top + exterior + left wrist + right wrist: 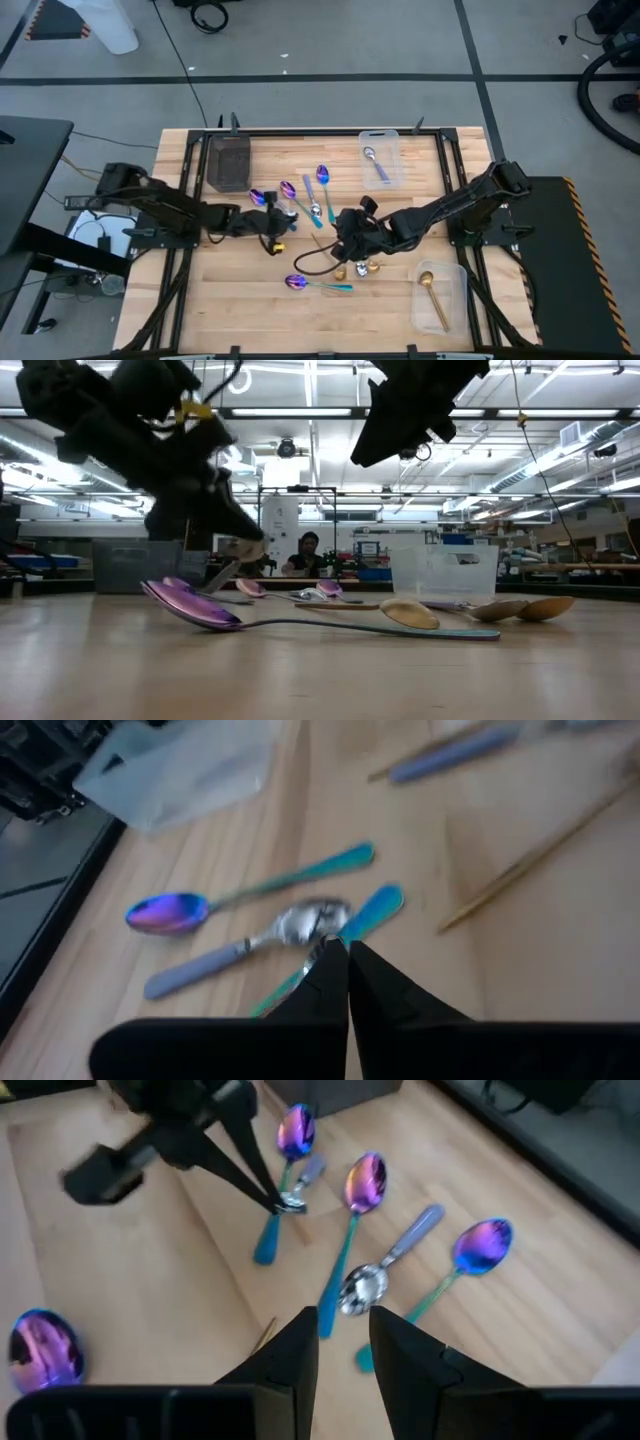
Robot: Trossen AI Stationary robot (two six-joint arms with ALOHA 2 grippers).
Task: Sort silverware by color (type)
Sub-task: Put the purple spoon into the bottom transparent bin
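Spoons [322, 196]: purple bowls w/ teal handles; some lavender-handled.

— Those spoons [365, 1185] by the dark tray [229, 163] — purple bowls?

— Iridescent purple, with teal handles. One beside them [385, 1268] has a silver bowl and a lavender-blue handle.

— And in the clear bin [447, 310]?

— A gold spoon [431, 298]. Pale wood table [240, 300], black grippers.

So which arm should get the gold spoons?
Right. The right end effector, open, is close to the gold spoons, and the bin with a gold one is on its side. The left end effector is farther, shut among other spoons.
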